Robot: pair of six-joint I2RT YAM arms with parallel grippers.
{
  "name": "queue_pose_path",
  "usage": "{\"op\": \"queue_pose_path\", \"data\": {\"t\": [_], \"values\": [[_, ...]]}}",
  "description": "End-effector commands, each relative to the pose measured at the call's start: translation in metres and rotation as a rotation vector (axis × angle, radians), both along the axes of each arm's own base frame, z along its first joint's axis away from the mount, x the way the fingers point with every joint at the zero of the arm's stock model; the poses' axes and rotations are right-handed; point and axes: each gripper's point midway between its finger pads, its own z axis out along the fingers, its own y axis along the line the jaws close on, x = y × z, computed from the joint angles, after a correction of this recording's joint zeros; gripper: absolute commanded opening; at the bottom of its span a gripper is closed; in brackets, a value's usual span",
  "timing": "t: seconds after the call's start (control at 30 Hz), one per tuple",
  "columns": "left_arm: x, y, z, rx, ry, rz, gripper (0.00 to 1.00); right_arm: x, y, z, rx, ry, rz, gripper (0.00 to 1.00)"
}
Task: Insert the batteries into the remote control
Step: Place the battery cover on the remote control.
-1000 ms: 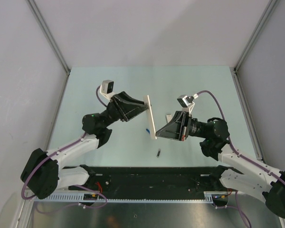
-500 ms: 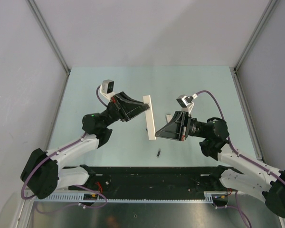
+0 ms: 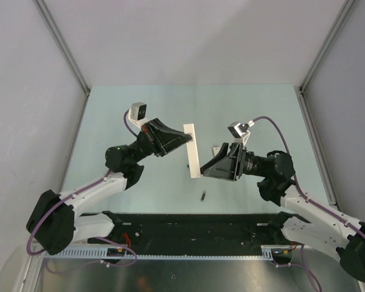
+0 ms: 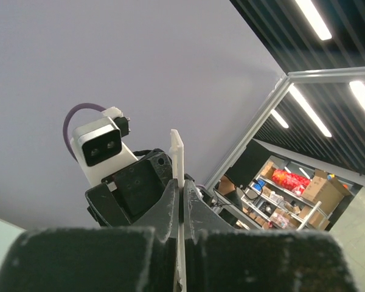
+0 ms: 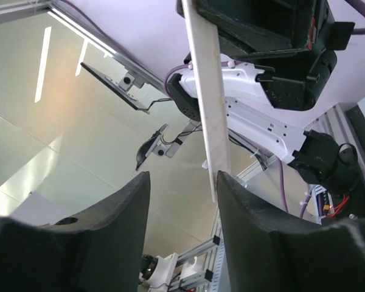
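The remote control [image 3: 193, 151], a slim white bar, hangs above the table between both arms. My left gripper [image 3: 187, 139] is shut on its upper end, and in the left wrist view the bar [image 4: 177, 155] rises edge-on from between the closed fingers [image 4: 170, 210]. My right gripper [image 3: 202, 173] is open at the bar's lower end. In the right wrist view that end [image 5: 207, 103] sits just beside one finger [image 5: 243, 207], with a wide gap to the other. A black battery [image 3: 202, 195] lies on the table in front of the bar. The end of another battery peeks out at the bar's left edge.
A small white piece [image 3: 216, 148] lies on the pale green table [image 3: 140, 103] beside my right gripper. Grey walls with metal posts [image 3: 79, 79] close in the left, right and far sides. A black base strip [image 3: 194, 225] runs along the near edge.
My left gripper has closed on the bar's upper end. My right gripper has opened and let go of the lower end. The bar now stands a little straighter.
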Motion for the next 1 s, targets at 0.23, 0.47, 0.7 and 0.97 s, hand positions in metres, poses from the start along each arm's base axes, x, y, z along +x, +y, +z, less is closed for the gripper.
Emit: {"op": "queue_pose_path", "data": {"t": [0.23, 0.47, 0.7, 0.97], "values": [[-0.031, 0.026, 0.026, -0.174, -0.300, 0.058, 0.00, 0.042, -0.017, 0.008, -0.369, -0.138, -0.359, 0.61], [-0.012, 0.011, -0.006, -0.101, -0.241, 0.078, 0.00, 0.074, -0.052, -0.031, -0.685, -0.075, -0.641, 0.66], [0.020, -0.002, -0.039, 0.006, -0.152, 0.193, 0.00, 0.084, -0.053, -0.064, -0.997, -0.127, -0.843, 0.70], [0.044, -0.007, -0.060, 0.112, -0.076, 0.351, 0.00, 0.096, -0.046, -0.083, -1.137, -0.168, -0.926, 0.70]]}}
